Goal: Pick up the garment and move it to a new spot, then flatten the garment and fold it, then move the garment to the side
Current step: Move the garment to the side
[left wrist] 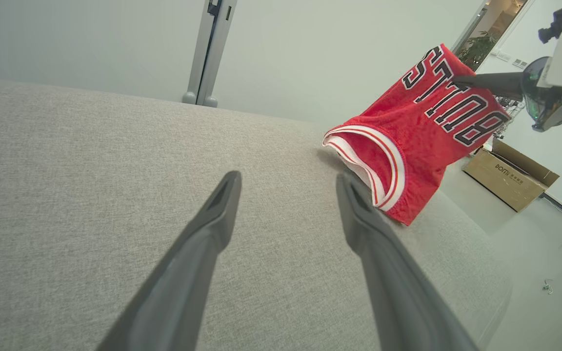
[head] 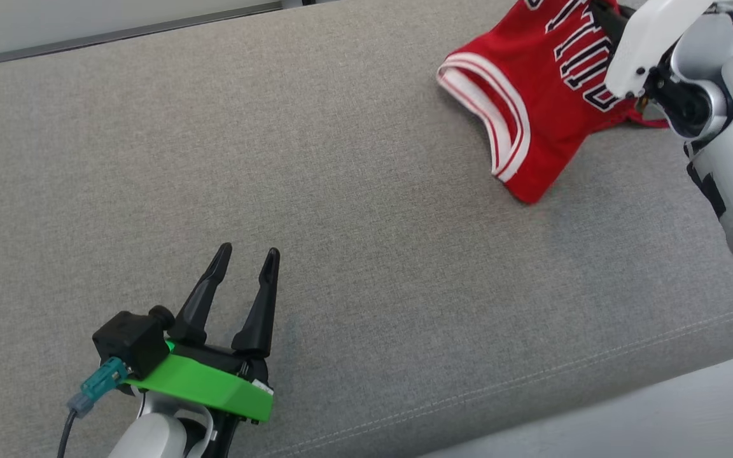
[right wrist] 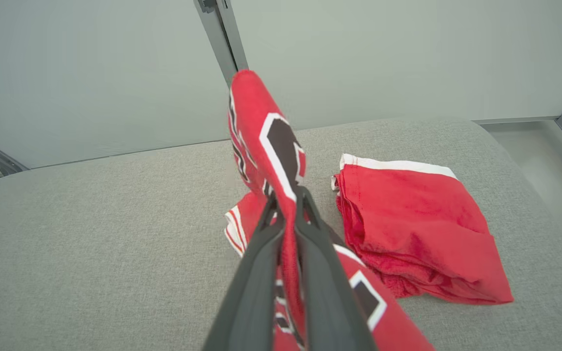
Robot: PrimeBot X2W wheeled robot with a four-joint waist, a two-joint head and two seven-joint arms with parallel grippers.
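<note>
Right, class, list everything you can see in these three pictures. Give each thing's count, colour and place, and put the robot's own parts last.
jersey: one, red with white trim and black lettering, far right of the cushion, upper part lifted, lower edge resting on the fabric
cushion: one, grey woven, beneath the jersey and both grippers
cardboard box: one, brown, on the floor beyond the cushion's end
potted plant: one, green, in the background behind the jersey
metal post: one, grey, standing behind the cushion
left gripper: one, dark fingers on a green mount, open, over bare cushion at lower left
right gripper: one, dark fingers, shut on the jersey
</note>
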